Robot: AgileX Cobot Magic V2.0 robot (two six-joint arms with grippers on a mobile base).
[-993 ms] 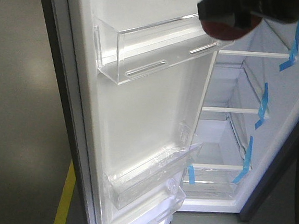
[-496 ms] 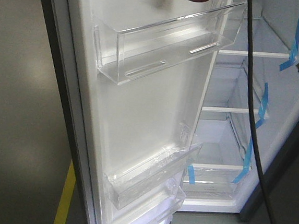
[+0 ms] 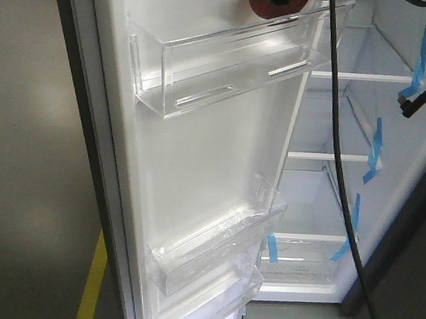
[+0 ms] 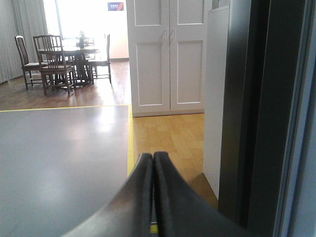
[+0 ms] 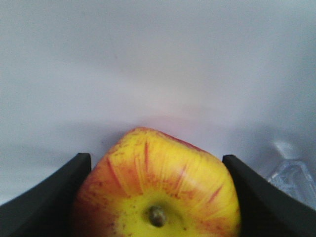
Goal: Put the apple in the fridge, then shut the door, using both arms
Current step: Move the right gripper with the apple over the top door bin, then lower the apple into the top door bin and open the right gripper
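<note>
The apple is pinched between the fingers of the right pincer, stem end toward the wrist camera, just above the right end of the top clear bin on the door. It looks firm, light and smooth-skinned, so probably slippery. A hold across its widest girth suits it, squeezed gently to avoid bruising. The left pincer is pressed together, empty.

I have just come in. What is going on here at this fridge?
The right tool holds the apple between its fingers, up by the top clear bin on the inside of the open door. The apple is not released, and whether it rests in the bin cannot be told. The left tool is shut and empty, beside the door's outer edge. The fridge stands open.
</note>
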